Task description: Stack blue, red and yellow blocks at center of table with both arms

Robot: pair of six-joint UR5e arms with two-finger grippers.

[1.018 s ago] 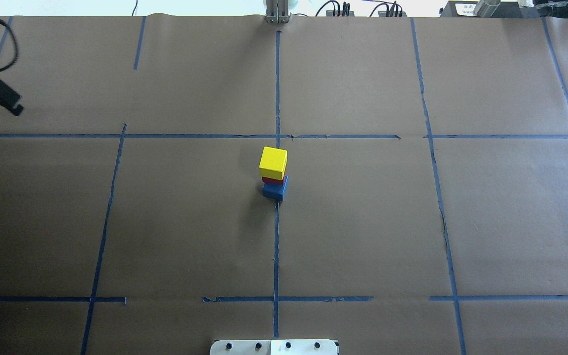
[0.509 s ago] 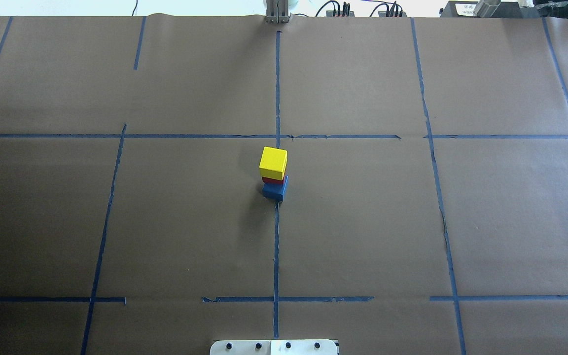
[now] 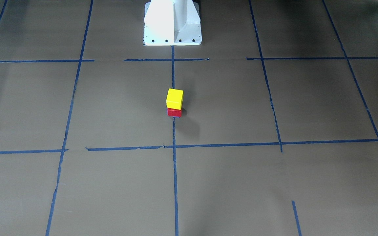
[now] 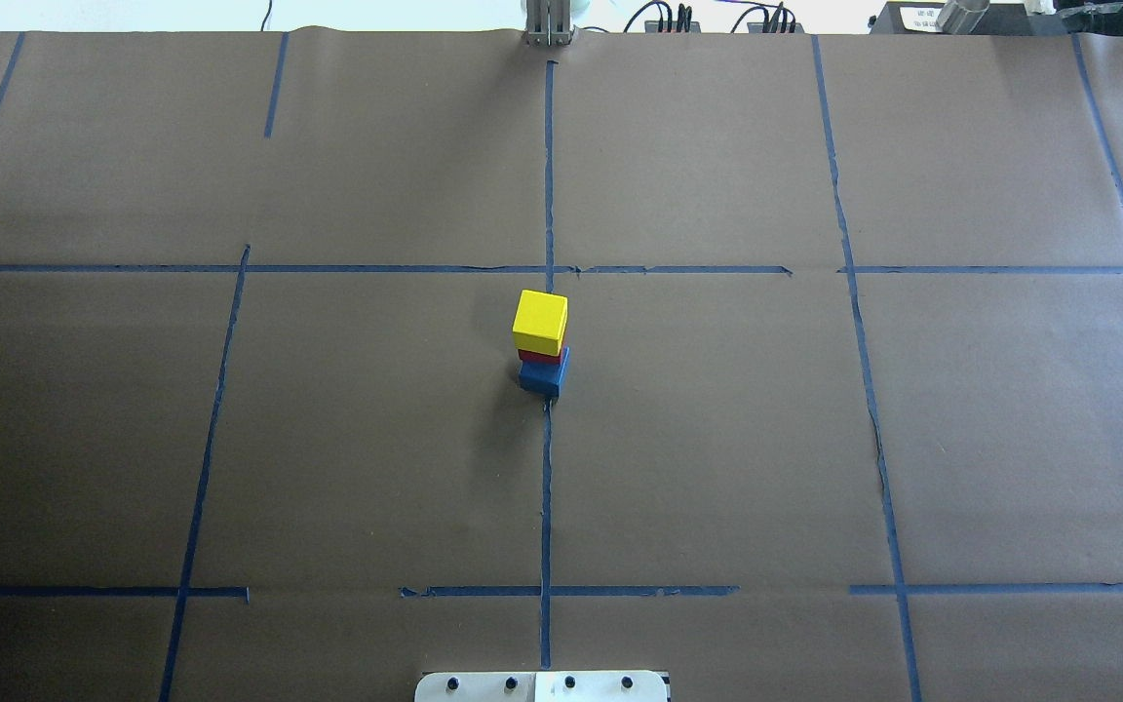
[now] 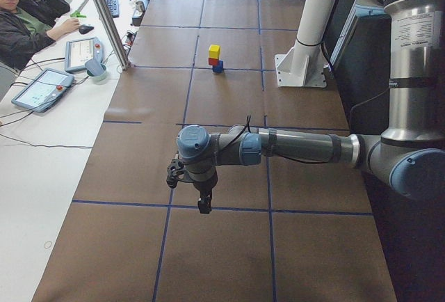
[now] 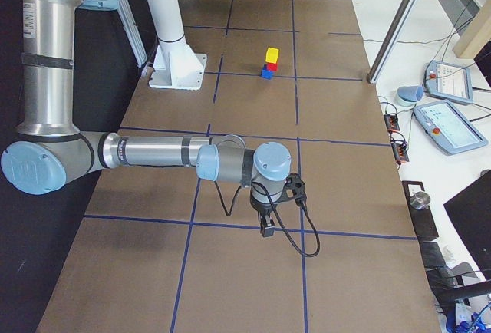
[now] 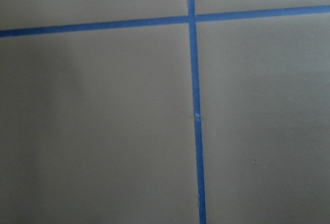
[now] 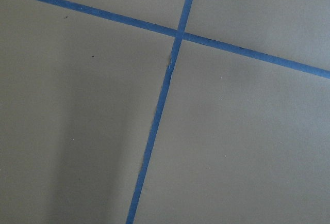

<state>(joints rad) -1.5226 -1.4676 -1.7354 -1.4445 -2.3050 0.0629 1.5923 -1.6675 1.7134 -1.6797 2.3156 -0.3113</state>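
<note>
1. Brown paper covers the worktop (image 4: 717,439), and blue tape (image 4: 546,487) rules it into a grid.
2. Left jaws hang from the left arm (image 5: 278,147) near the worktop's left end, pointing down, well above the paper. They show only in the left side view, so I cannot tell whether they are open or closed.
3. Right jaws hang the same way from the right arm (image 6: 153,151) near the right end, beside a tape line. Whether they are open or closed, I cannot tell.
4. Each wrist view shows only paper and a tape crossing.
5. At the centre stands the stack: blue block (image 4: 544,377) on the centre tape line, red block (image 4: 542,357) on it, yellow block (image 4: 540,320) on top.
6. Bare paper surrounds the stack on all sides, and both arms are well apart from it.
7. At the robot's edge stands the base (image 3: 172,23), well apart from the stack.
</note>
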